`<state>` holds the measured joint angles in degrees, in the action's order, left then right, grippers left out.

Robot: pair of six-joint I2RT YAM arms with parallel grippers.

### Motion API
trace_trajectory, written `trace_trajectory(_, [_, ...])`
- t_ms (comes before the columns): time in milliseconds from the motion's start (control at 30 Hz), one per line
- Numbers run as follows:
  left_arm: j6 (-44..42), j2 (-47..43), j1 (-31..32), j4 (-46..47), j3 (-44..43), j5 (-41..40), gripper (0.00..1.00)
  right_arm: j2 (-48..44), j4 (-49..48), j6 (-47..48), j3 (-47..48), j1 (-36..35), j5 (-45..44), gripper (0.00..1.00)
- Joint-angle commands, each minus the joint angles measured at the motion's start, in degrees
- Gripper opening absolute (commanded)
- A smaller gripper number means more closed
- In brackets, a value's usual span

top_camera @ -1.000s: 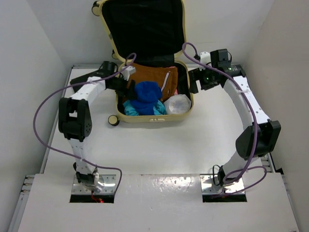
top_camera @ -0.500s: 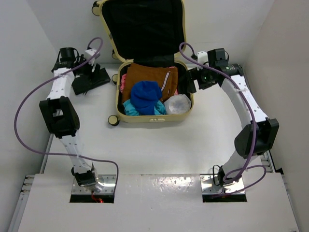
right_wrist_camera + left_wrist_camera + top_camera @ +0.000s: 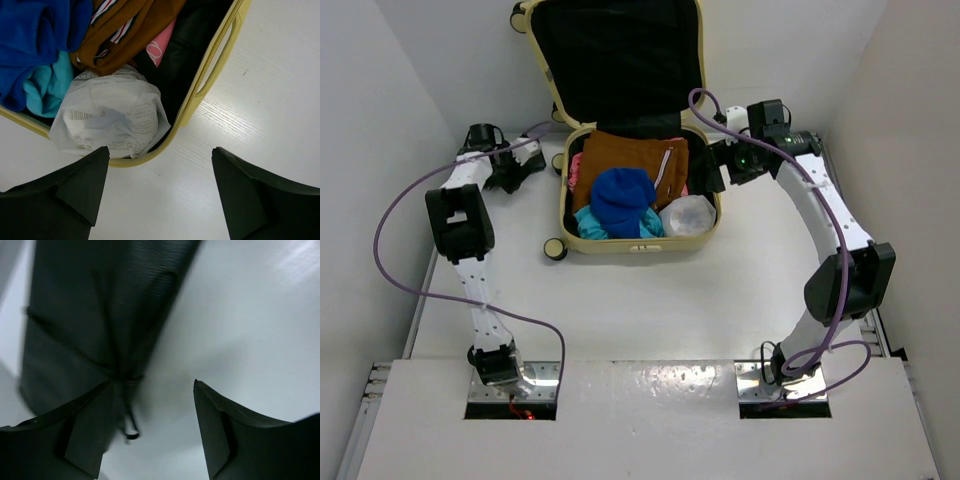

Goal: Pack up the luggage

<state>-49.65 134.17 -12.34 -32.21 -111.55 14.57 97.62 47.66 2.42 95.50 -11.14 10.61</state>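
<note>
The luggage (image 3: 638,246) is sitting at the far middle of the table (image 3: 650,300), with its lid standing up and open. Most of the packing is looking done. Lying inside are one brown cloth (image 3: 630,155), one blue cloth (image 3: 623,195), one teal cloth (image 3: 610,228), one white bag (image 3: 687,213) and one pink thing (image 3: 159,47) that is mostly hiding. One black pouch (image 3: 90,315) is lying on the table just left of the luggage, not yet packed, so I am guessing it is going in next, and then the lid is needing shutting. The left gripper (image 3: 152,390) is hanging right over the pouch with its fingers spread apart; the view is blurry, so it may be touching the pouch or not. The right gripper (image 3: 160,150) is hovering over the luggage's right rim, near the white bag, fingers wide apart and holding nothing.
</note>
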Motion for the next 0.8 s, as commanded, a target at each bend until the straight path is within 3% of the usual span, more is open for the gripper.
trace_trajectory(0, [-2.73, -0.84, 0.21, 8.29, -1.22, -4.28, 0.70, -0.86, -1.43, 0.66, 1.18, -0.38, -0.42, 0.83])
trace_trajectory(233, [-6.33, -0.84, 1.26, 15.51, 3.53, -8.32, 0.67, -0.68, -1.34, 1.19, 0.47, -0.21, -0.51, 0.83])
trace_trajectory(467, [-8.18, 3.81, 1.26, 13.31, -1.20, -6.57, 0.65, -0.15, -0.99, 1.54, 1.00, -0.38, -0.59, 0.83])
trace_trajectory(533, [-7.66, 5.13, 1.26, 9.73, -3.14, -4.91, 0.57, -0.07, -0.81, 1.63, 1.09, -0.38, -0.50, 0.83])
trace_trajectory(567, [-7.66, 5.14, 1.26, 8.49, -3.76, -4.38, 0.48, 0.02, -0.73, 1.71, 1.26, -0.29, -0.42, 0.82])
trace_trajectory(600, [-7.66, 5.14, 1.26, 8.48, -3.77, -3.76, 0.47, -0.06, -0.55, 1.72, 1.26, -0.29, -0.33, 0.80])
trace_trajectory(733, [-6.00, 3.39, 1.26, 7.95, -2.45, -1.57, 0.00, -0.06, -0.20, 1.89, 1.53, -0.38, 0.55, 0.70])
trace_trajectory(767, [-5.12, 2.42, 1.26, 7.95, -1.84, -0.52, 0.00, -0.41, -0.11, 1.80, 1.53, -0.20, 0.64, 0.68])
